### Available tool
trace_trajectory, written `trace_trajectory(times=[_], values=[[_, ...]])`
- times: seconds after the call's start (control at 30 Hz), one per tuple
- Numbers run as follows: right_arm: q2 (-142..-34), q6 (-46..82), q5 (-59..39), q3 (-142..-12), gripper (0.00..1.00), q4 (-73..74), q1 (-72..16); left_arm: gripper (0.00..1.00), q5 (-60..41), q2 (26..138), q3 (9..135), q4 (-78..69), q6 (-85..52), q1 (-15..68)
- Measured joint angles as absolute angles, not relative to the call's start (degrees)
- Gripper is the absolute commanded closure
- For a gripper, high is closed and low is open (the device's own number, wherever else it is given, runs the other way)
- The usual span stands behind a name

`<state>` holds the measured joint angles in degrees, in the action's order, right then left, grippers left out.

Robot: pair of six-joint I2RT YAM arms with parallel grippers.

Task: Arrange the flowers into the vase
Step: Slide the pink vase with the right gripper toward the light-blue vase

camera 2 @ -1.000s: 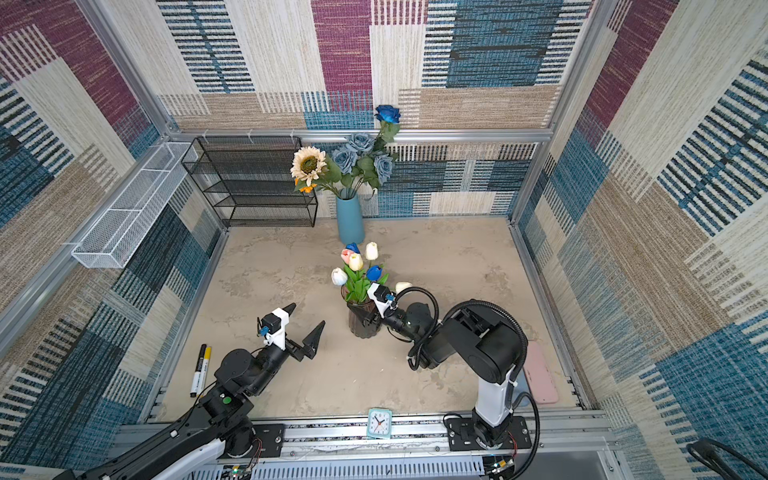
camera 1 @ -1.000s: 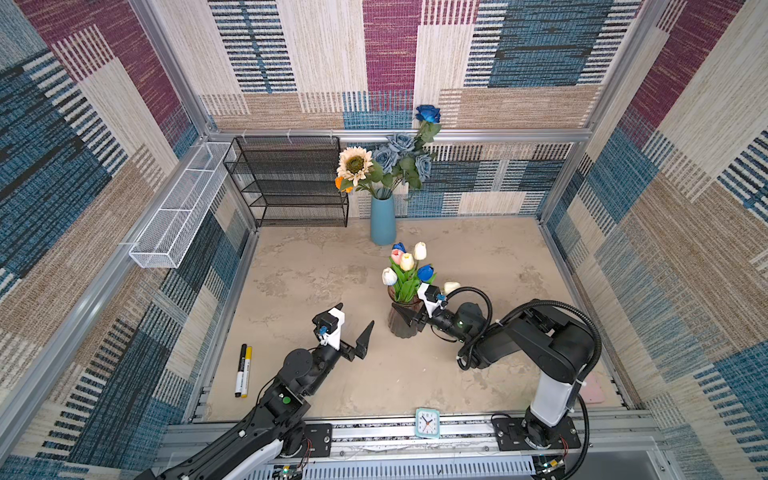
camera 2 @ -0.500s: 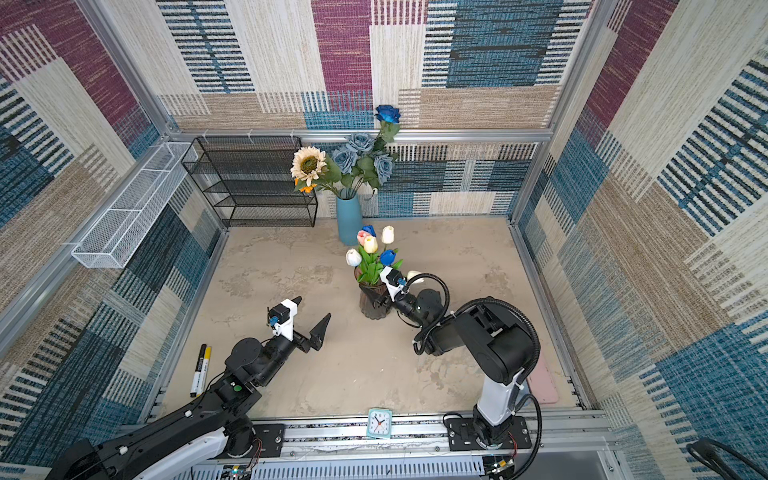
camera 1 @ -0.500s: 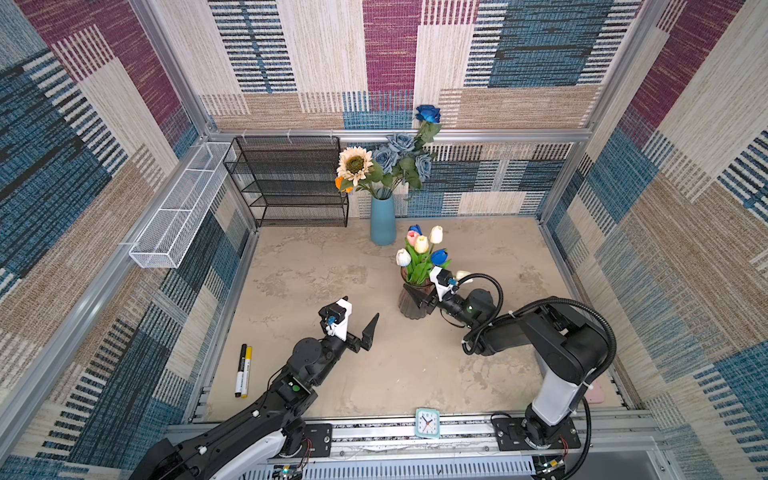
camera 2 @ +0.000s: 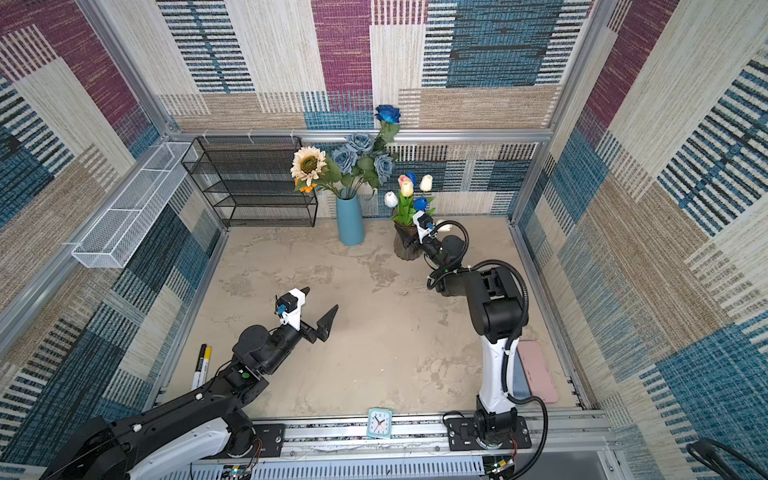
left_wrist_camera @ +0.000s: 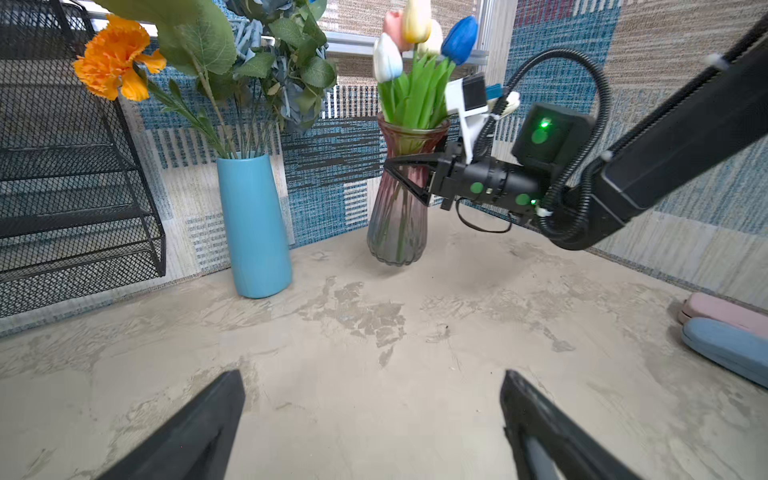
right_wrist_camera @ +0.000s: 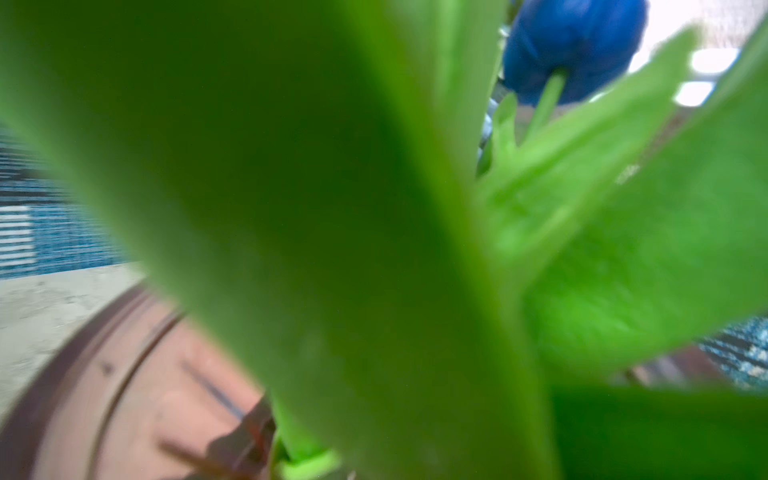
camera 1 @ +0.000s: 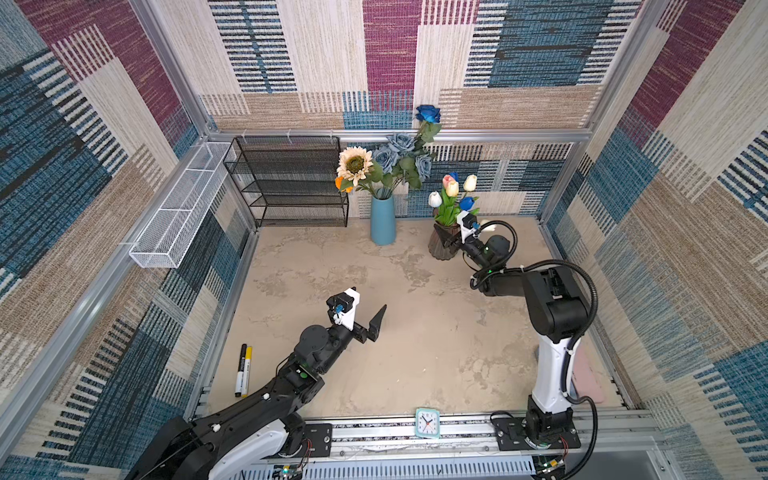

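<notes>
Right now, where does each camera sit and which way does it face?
Both top views: high behind both arms, looking down on them and the table.
Left wrist: low over table, facing blue vase and glass vase; open left end effector shows.
Right wrist: buried in tulip leaves; no end effector shows.
Shared by wrists: the blue tulip.

A wire rack (camera 1: 286,183) is set against the rear wall at the back left of the table (camera 1: 415,353), with a wire basket (camera 1: 178,208) hung on the left wall. Right of the rack a vase (camera 1: 382,220) is stood, with roses (camera 1: 399,153) and a sunflower (camera 1: 354,165) held in it. Further right, a second vase (camera 1: 438,251) with tulips (camera 1: 451,189) in it is clasped by the right gripper (camera 1: 446,237). Two markers (camera 1: 242,370) are laid front left, a clock (camera 1: 427,422) is set on the front rail, and cases (camera 2: 536,370) are laid front right.
</notes>
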<state>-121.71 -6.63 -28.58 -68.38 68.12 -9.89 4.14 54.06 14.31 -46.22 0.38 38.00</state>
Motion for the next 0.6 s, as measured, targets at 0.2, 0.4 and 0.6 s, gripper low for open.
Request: trace_trajectory(times=[0.2, 0.4, 0.6], values=[[-129.93, -6.02, -30.04, -79.09, 0.67, 63.7, -8.23, 0.01, 3.22, 53.95, 14.87, -46.37, 0.34, 38.0], [-134.58, -4.67, -31.59, -84.68, 0.67, 60.58, -7.55, 0.01, 2.79, 53.15, 15.18, -45.12, 0.36, 38.0], [-137.88, -3.9, -33.04, -89.58, 0.42, 60.55, -7.01, 0.01, 2.66, 53.74, 15.59, -45.1, 0.36, 38.0]])
